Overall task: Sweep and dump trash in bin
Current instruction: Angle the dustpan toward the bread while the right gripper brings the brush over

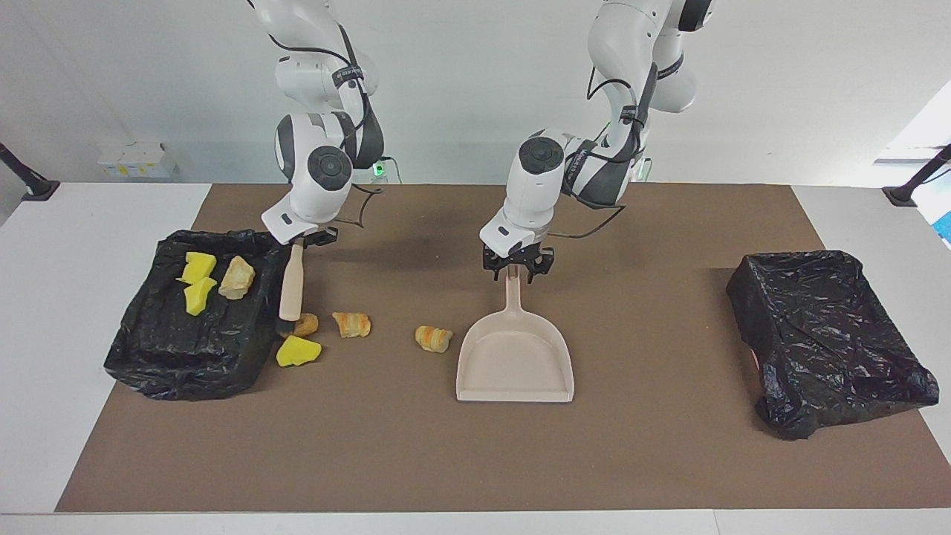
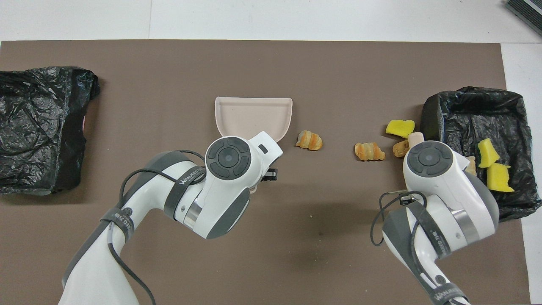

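Note:
My right gripper is shut on the top of the beige brush. The brush hangs tilted, with its dark bristles down beside a tan lump of trash. Near it on the mat are a yellow sponge chunk and two croissant-like pieces. The beige dustpan lies flat on the mat beside them. My left gripper is open, straddling the end of the dustpan's handle. In the overhead view the dustpan shows past the left wrist, and the trash lies beside it.
A black-lined bin at the right arm's end holds two yellow chunks and a tan lump. A second black-lined bin stands at the left arm's end. The brown mat covers the table's middle.

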You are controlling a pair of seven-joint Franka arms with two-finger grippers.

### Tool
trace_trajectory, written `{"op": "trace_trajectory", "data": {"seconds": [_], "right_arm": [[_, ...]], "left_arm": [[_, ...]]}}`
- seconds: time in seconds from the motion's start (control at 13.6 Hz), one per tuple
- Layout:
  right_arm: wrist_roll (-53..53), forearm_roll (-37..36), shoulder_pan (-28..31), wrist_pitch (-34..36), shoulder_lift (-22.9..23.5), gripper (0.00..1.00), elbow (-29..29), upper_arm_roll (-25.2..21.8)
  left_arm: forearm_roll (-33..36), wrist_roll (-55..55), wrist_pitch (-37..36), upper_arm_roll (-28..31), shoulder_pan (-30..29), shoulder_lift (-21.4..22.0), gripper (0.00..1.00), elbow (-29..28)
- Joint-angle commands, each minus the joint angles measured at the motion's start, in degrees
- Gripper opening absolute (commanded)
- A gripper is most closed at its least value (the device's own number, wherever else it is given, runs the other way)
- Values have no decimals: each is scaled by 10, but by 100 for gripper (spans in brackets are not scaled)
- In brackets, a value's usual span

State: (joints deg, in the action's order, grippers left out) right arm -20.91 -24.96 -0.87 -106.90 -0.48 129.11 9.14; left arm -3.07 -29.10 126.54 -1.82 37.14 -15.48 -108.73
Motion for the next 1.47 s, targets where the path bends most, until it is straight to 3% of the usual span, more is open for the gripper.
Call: {"op": "trace_trajectory", "data": {"seconds": [0.0,0.07,0.15,0.37,0.51,0.81,1.03,1.25,1.39], "right_arm": [[17,-10,10,-13,13,0,0,10],[22,-3,4,-18,14,0,0,10],[30,8,0,-17,14,0,-3,11],[30,110,-37,-12,30,0,-33,11],[25,133,-74,0,36,0,-58,11],[8,133,-69,74,62,0,-136,8],[21,46,-34,71,74,0,-147,7],[68,32,32,70,113,0,-197,7],[70,33,39,61,116,0,-194,7]], "left_arm": [[-7,-5,1,8,7,19,50,-17],[-8,-5,1,8,7,18,34,-14],[-9,-4,-1,8,7,19,26,-17],[-10,-3,-17,8,8,22,19,-18],[-10,4,-23,9,8,22,0,-17],[0,37,-81,12,1,33,0,13],[52,189,-92,16,-4,32,0,29],[58,276,-114,15,-35,33,0,34],[59,428,-143,16,-57,35,0,56]]}}
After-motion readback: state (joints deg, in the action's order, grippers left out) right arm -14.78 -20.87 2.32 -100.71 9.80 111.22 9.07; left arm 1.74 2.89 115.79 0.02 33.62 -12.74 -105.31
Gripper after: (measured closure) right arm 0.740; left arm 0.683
